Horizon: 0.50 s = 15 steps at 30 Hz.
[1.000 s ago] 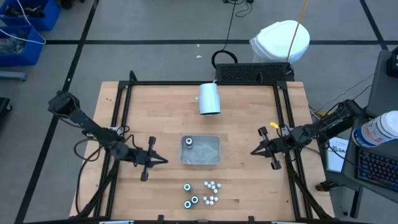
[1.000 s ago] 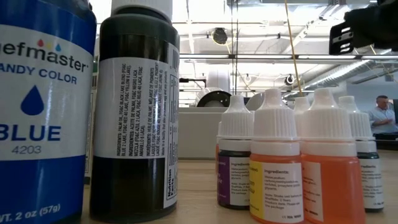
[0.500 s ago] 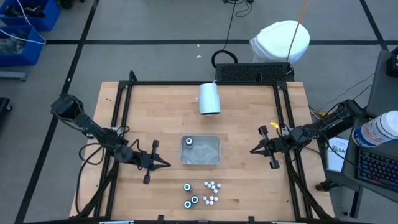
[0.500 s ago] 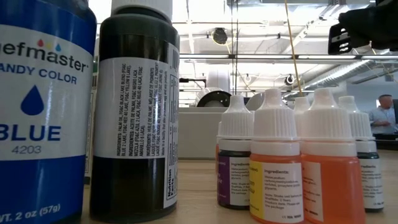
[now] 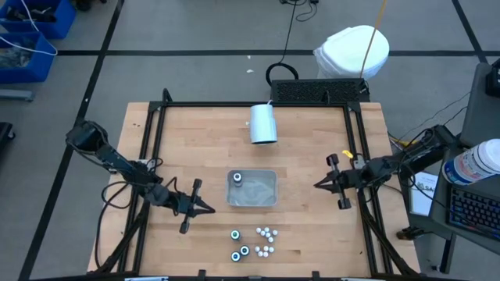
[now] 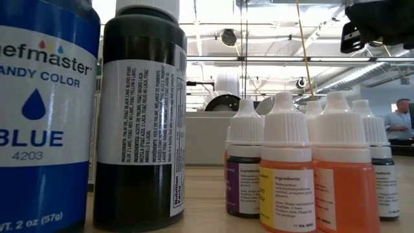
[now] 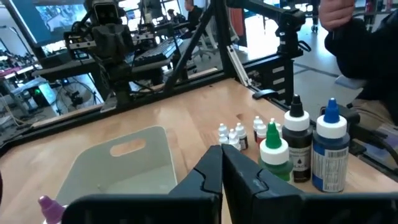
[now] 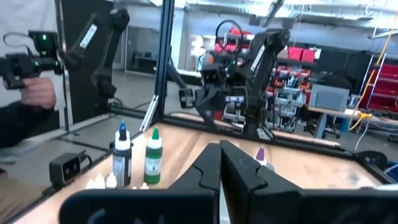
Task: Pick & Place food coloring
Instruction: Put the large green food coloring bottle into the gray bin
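The food coloring stands near the table's front edge: three wider bottles (image 5: 238, 246) and several small white-capped ones (image 5: 266, 241). The left wrist view shows them as green (image 7: 272, 152), black (image 7: 297, 148) and blue (image 7: 330, 154) bottles with the small ones (image 7: 239, 135) behind. One more bottle (image 5: 236, 179) stands in the clear tray (image 5: 262, 190). My left gripper (image 5: 211, 208) is shut and empty, level, left of the tray's near corner. My right gripper (image 5: 316, 186) is shut and empty, right of the tray.
A white cup (image 5: 263, 123) lies on its side at the table's far middle. A black frame (image 5: 254, 104) runs round the table. In the right wrist view a person's hand (image 8: 34, 93) holds a device beyond the table's near edge.
My left gripper has edged a little toward the table's near edge and down, staying shut and level. My right gripper has tipped slightly upward in place. The bottles and the tray have not moved.
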Each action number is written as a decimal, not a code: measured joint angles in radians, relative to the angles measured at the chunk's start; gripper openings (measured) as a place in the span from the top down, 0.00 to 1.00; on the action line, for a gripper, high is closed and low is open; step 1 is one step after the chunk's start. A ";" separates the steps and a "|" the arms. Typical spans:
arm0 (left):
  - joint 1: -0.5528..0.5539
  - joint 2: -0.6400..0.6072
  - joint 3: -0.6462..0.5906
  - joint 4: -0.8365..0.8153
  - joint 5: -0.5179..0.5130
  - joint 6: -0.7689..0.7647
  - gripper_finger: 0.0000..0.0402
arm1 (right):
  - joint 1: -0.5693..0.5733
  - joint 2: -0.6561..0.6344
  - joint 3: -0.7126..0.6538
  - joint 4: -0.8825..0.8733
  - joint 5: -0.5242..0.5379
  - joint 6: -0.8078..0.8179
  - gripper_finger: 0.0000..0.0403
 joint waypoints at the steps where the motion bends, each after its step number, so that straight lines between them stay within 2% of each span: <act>1: 0.000 0.000 0.000 0.005 0.000 -0.009 0.99 | 0.000 0.002 0.000 -0.009 0.000 0.000 1.00; 8: -0.002 0.056 0.025 -0.014 0.059 -0.143 0.99 | 0.000 0.012 0.000 -0.018 0.000 -0.001 1.00; 11: 0.003 0.114 0.082 -0.012 0.054 -0.113 0.99 | 0.000 0.013 0.000 -0.018 -0.001 -0.002 1.00; 15: 0.008 0.184 0.173 -0.040 0.083 0.006 0.96 | 0.000 0.014 0.000 -0.018 -0.001 0.000 1.00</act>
